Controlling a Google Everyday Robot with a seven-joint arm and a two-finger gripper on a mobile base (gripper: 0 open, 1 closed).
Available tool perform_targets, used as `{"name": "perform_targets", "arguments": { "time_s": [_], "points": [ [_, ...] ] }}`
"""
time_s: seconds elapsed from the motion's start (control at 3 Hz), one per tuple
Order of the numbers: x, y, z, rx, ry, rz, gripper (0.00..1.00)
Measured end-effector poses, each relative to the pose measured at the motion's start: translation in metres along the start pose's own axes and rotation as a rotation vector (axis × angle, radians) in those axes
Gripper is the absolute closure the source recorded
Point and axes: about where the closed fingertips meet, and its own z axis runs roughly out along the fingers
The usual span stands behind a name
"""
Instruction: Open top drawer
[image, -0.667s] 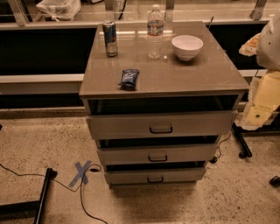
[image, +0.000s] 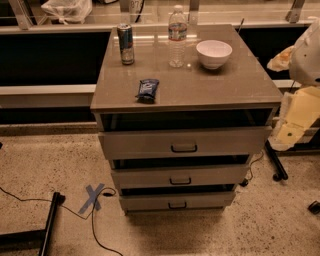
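Observation:
The top drawer (image: 184, 142) is the widest grey-beige front, just under the cabinet's top, with a small dark loop handle (image: 184, 148) at its centre. A dark gap shows above its front panel. Two narrower drawers (image: 180, 176) (image: 177, 201) sit below it. My arm, white and cream, hangs at the right edge. Its gripper end (image: 287, 132) is beside the right end of the top drawer, away from the handle. Nothing shows in its hold.
On the cabinet top (image: 225, 85) stand a drink can (image: 125, 44), a water bottle (image: 177, 36), a white bowl (image: 214, 53) and a blue snack packet (image: 147, 89). A blue tape cross (image: 93, 197), cables and a dark bar (image: 47, 225) lie on the floor at the left.

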Motion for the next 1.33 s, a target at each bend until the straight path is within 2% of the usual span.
{"name": "perform_targets", "arguments": {
  "time_s": [0.33,0.67,1.0,1.33],
  "points": [
    [-0.003,0.018,0.048,-0.078,-0.156,-0.039,0.0],
    [0.011,0.044,0.108,-0.102,-0.358,-0.019,0.0],
    [0.022,0.036,0.099,-0.001,-0.444,0.01,0.0],
    [0.022,0.036,0.099,-0.001,-0.444,0.009,0.0]
  ]
}}
